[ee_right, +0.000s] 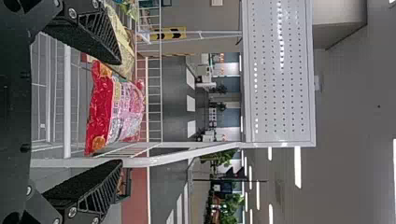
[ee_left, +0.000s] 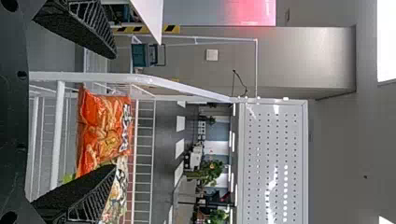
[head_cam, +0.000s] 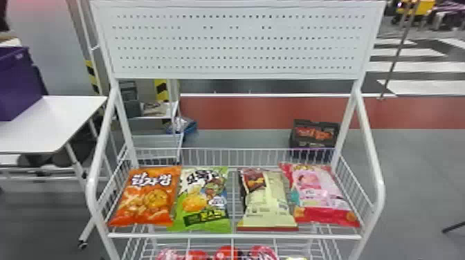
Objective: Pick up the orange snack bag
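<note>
On the rack (head_cam: 235,236), orange snack bag (head_cam: 145,202) with white lettering (head_cam: 151,179).

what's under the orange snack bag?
The wire basket; its bars show just past the near edge of the orange bag. Directly beneath is covered, can't tell if anything else is there.
</note>
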### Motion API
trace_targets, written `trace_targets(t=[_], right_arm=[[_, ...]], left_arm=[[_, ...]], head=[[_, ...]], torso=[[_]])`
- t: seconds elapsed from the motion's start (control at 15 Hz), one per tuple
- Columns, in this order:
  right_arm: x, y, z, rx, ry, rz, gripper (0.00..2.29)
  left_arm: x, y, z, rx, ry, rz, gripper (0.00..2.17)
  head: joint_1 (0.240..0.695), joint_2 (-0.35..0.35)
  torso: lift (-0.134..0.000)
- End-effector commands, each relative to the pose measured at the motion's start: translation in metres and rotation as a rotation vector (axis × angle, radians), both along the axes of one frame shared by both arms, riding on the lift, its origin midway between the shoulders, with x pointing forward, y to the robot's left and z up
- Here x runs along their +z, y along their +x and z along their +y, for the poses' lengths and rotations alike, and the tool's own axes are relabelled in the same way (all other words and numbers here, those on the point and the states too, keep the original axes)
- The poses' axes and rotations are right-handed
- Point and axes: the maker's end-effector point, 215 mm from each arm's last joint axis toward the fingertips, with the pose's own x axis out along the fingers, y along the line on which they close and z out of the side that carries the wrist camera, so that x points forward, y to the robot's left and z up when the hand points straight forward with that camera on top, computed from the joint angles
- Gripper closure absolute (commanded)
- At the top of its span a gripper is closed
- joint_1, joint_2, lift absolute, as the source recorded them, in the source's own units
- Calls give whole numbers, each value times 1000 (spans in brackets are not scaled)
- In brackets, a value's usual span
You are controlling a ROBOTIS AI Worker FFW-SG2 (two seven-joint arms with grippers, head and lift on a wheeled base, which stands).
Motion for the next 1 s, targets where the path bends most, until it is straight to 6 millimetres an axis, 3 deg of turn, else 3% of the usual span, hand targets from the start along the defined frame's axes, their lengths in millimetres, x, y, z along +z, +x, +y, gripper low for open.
trace_targets(t=[0.0, 0.27, 0.53, 0.6, 0.93], right_arm=[[0, 0, 0, 0, 0, -1, 140], [-1, 1, -1, -2, 0, 0, 140], [-3, 0, -1, -4, 0, 4, 140], [-3, 0, -1, -4, 0, 4, 140], [-3, -1, 4, 2, 1, 1, 140]], left_arm=[[0, 0, 0, 0, 0, 0, 39], [-1, 3, -3, -4, -3, -1, 39], [-9, 18, -27, -43, -16, 12, 46], [-6, 26, -37, -59, -14, 0, 46], [-37, 83, -63, -85, 2, 84, 46]], head=[[499, 0], [499, 0], [499, 0], [499, 0], [499, 0]], torso=[[0], [0], [0], [0], [0]])
